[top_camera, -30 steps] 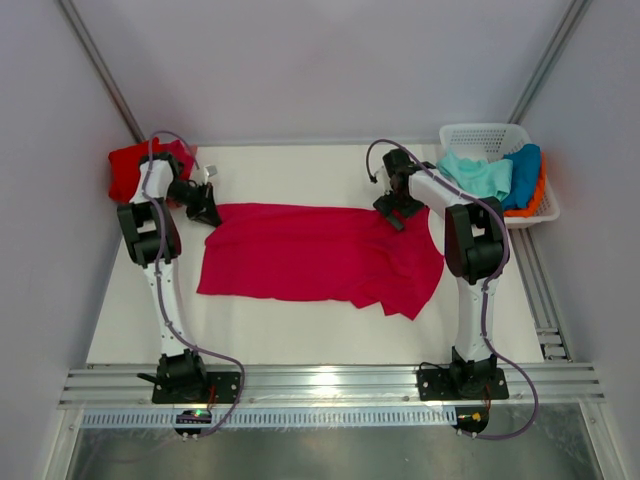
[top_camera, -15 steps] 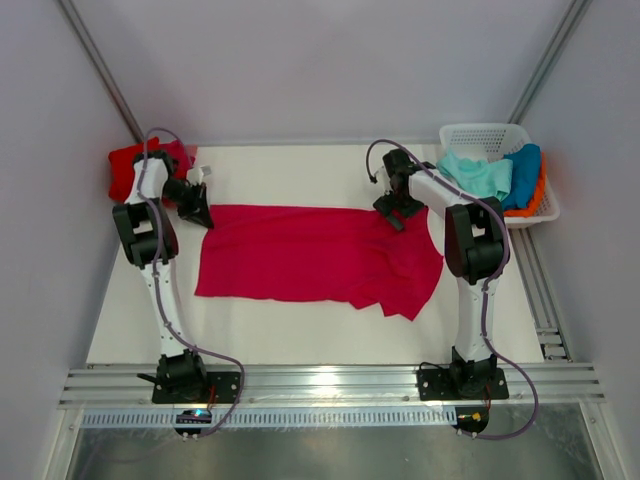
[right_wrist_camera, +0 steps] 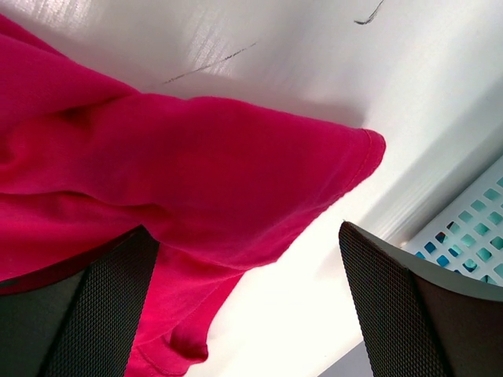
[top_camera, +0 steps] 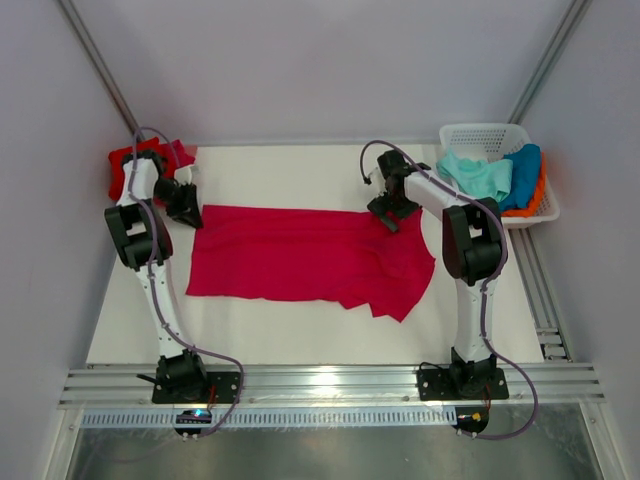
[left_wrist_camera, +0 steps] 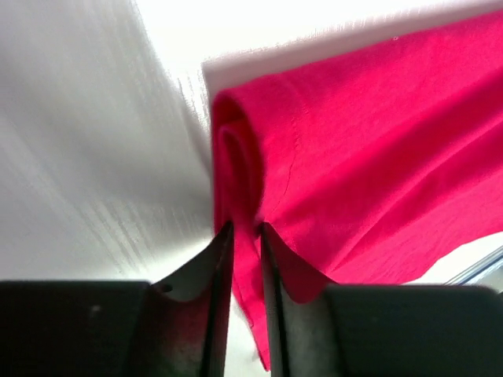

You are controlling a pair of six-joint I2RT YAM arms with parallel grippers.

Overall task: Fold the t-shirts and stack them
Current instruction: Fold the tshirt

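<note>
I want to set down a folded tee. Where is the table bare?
Bare: the near strip of table between the crimson t-shirt and the arm bases, and the far strip behind it. Crowded: the far-left corner with the red t-shirt, the far-right with the basket.
</note>
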